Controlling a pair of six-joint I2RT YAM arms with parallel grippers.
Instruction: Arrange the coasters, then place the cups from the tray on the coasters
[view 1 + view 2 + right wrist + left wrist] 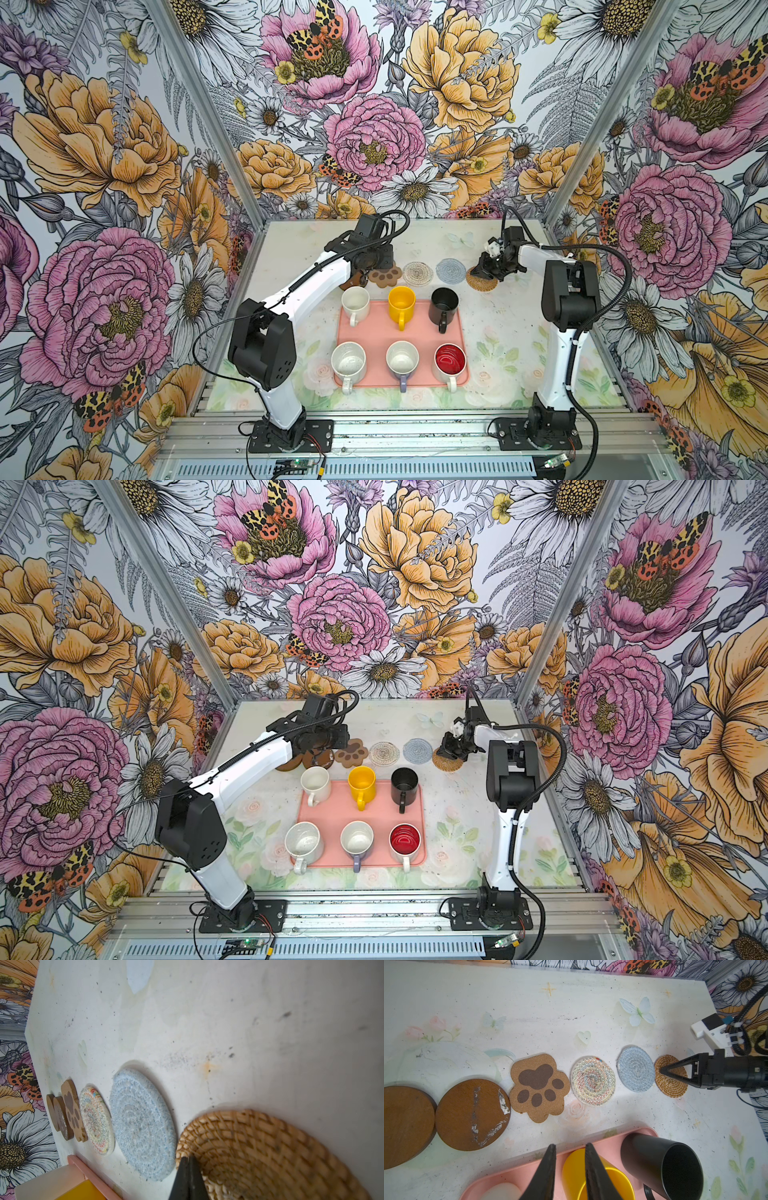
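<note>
Six coasters point(538, 1086) lie in a row on the table point(503, 328), between its back edge and a pink tray point(380, 332) that holds six mugs point(450, 359). The right gripper point(662, 1070), jaws pressed together, touches the rattan coaster point(671, 1091) at the row's right end. The left gripper point(570, 1145), jaws slightly apart and empty, hovers above the yellow mug point(620, 1180).

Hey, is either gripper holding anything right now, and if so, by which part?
Nothing is held. The right gripper has its fingers shut, tips at the rattan coaster near its edge, not gripping it; the left gripper is slightly open and empty.
</note>
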